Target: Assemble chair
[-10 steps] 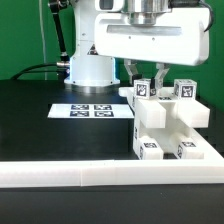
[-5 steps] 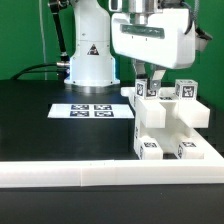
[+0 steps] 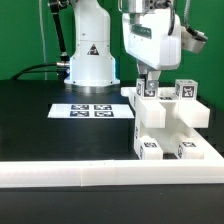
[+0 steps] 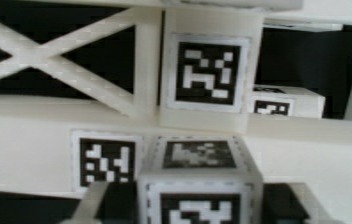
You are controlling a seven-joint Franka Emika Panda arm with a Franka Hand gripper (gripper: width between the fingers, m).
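Chunky white plastic throughout: the chair (image 3: 168, 125), partly assembled, matte and blocky, stands on the black table (image 3: 40, 125) at the exterior view's right, just behind the long white rail (image 3: 90, 178) along the near edge. Square-sectioned posts rise from a slab, each capped or faced with crisp black-and-white square tags. Close up in the wrist view, the same chair (image 4: 205, 75): a flat upright post bearing a tag, a cross-braced white panel beside it, more tagged blocks below, slightly blurred. Down over the chair's far-left post, the gripper (image 3: 148, 84); fingers are clamped on the tagged block there. Flat on the table, left of the chair, the marker board (image 3: 88, 110), thin, with four tags.
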